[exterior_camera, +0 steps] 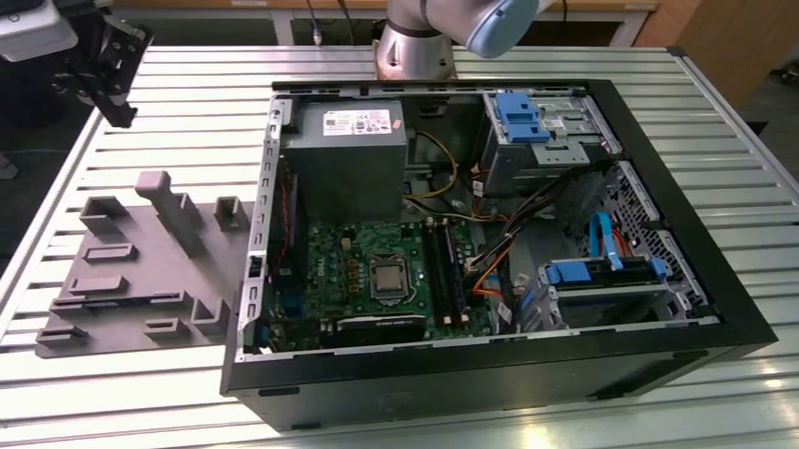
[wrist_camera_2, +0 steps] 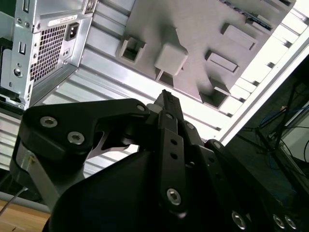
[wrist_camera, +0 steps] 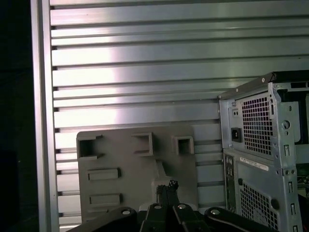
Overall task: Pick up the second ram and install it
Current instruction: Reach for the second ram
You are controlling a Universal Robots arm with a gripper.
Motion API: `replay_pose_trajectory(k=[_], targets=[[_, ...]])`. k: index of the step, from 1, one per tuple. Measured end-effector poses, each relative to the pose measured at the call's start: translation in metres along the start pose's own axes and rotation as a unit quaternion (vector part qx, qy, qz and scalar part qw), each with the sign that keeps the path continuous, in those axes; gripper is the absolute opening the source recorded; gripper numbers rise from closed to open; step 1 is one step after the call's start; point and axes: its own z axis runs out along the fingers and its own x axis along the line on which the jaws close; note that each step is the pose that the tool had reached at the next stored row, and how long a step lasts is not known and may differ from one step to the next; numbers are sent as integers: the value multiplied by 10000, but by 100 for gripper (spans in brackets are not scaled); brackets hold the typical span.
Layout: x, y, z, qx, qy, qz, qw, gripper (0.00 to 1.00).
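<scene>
My gripper point(exterior_camera: 122, 117) hangs high over the far corner of the table on the exterior view's left, beyond the grey holder tray point(exterior_camera: 138, 271). In both wrist views its two black fingers press together at the tip, shut with nothing seen between them point(wrist_camera_2: 166, 95) point(wrist_camera: 169, 185). The tray point(wrist_camera_2: 193, 29) point(wrist_camera: 125, 159) lies below the gripper, and its pockets look bare but for the long one, which holds a thin dark memory stick. Long black slots point(exterior_camera: 443, 267) run across the green motherboard point(exterior_camera: 362, 271) in the open computer case point(exterior_camera: 500, 379). The second ram is in the tray's long pocket. I cannot tell whether a stick sits in the motherboard's slots.
The case lies on its side in the middle of the slatted metal table point(exterior_camera: 187, 383), its rear panel point(wrist_camera: 260, 145) point(wrist_camera_2: 43, 43) close to the tray. Inside it are a grey power supply point(exterior_camera: 350, 154), blue drive brackets point(exterior_camera: 587, 273) and loose cables. The arm's base point(exterior_camera: 418, 42) stands behind the case.
</scene>
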Motion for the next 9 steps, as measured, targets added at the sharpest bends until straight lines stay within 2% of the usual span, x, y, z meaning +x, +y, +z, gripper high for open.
replay_pose_trajectory(k=[9], targets=[[99,-35,33,0,0,-1,10000,11]])
